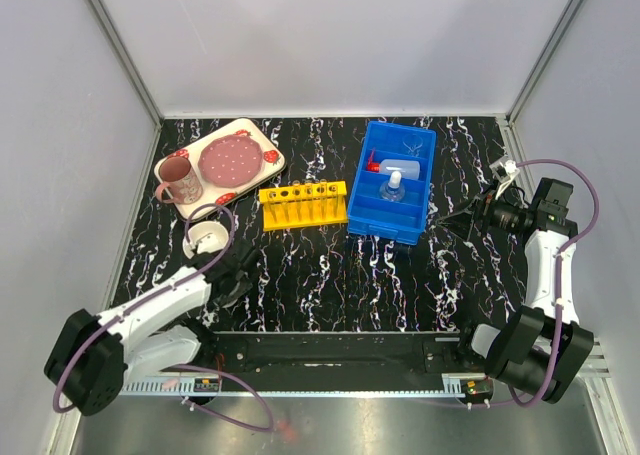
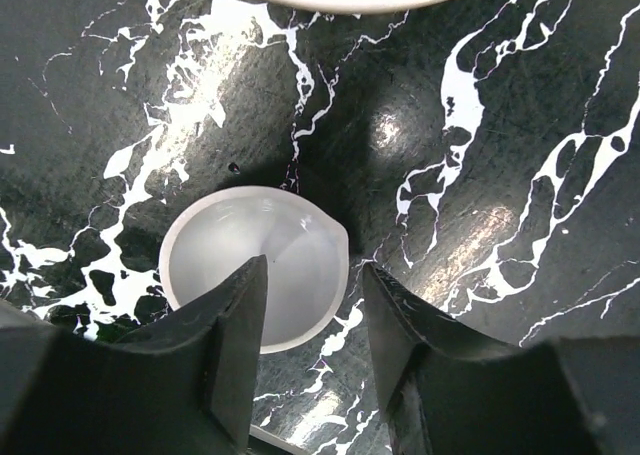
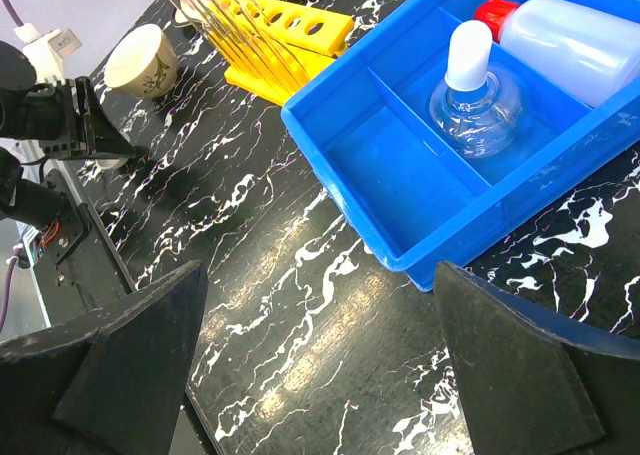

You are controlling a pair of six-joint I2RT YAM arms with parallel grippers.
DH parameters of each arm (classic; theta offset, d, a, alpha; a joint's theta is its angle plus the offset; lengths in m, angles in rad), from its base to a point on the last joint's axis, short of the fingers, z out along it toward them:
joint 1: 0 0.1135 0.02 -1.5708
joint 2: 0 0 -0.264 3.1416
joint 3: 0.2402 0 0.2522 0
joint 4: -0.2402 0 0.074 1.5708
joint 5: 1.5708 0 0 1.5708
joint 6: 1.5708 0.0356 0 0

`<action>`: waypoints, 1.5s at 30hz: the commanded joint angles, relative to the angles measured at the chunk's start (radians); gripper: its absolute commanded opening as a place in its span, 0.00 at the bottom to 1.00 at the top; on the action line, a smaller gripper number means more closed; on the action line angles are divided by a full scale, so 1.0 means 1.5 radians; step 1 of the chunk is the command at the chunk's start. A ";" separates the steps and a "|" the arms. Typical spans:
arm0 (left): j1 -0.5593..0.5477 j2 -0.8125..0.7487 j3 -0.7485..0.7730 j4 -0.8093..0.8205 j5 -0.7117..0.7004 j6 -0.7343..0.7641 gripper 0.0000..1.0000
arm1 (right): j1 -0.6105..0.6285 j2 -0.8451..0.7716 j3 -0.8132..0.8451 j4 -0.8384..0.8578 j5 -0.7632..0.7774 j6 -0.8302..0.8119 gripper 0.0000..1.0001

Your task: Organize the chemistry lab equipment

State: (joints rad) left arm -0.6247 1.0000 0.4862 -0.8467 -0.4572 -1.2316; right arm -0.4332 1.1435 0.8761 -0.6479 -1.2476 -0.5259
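Note:
The small white round dish [image 2: 250, 260] sits on the black marble table under my left gripper [image 2: 313, 275]. That gripper is open: one finger hangs over the dish's bowl, the other stands outside its rim, and neither presses on it. From above, the left gripper [image 1: 228, 267] is near the table's front left. The yellow tube rack [image 1: 303, 205] holds clear test tubes [image 3: 215, 15]. The blue bin [image 1: 360, 210] contains the glass flask [image 3: 475, 100] and the red-capped squeeze bottle [image 3: 580, 40]. My right gripper [image 3: 320, 275] is wide open and empty, beside the bin's right front corner.
A larger white bowl [image 1: 205, 237] stands just behind the left gripper. A pink mug [image 1: 180, 180] and a strawberry plate [image 1: 232, 158] rest on a tray [image 1: 262, 140] at the back left. Grey walls enclose the table.

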 commanded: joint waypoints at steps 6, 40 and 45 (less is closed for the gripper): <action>0.002 0.104 0.085 -0.035 -0.023 0.012 0.40 | -0.003 -0.015 0.000 0.009 -0.012 -0.009 1.00; -0.031 -0.271 -0.004 0.271 0.347 0.319 0.00 | -0.003 -0.061 0.097 -0.165 -0.007 -0.160 1.00; -0.140 -0.286 -0.015 0.422 0.449 0.437 0.00 | -0.002 -0.019 0.186 -0.394 0.020 -0.303 1.00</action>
State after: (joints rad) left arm -0.7372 0.5732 0.4641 -0.5064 0.0063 -0.7780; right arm -0.4332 1.0813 1.0477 -0.9459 -1.2465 -0.7593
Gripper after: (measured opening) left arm 0.050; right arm 0.994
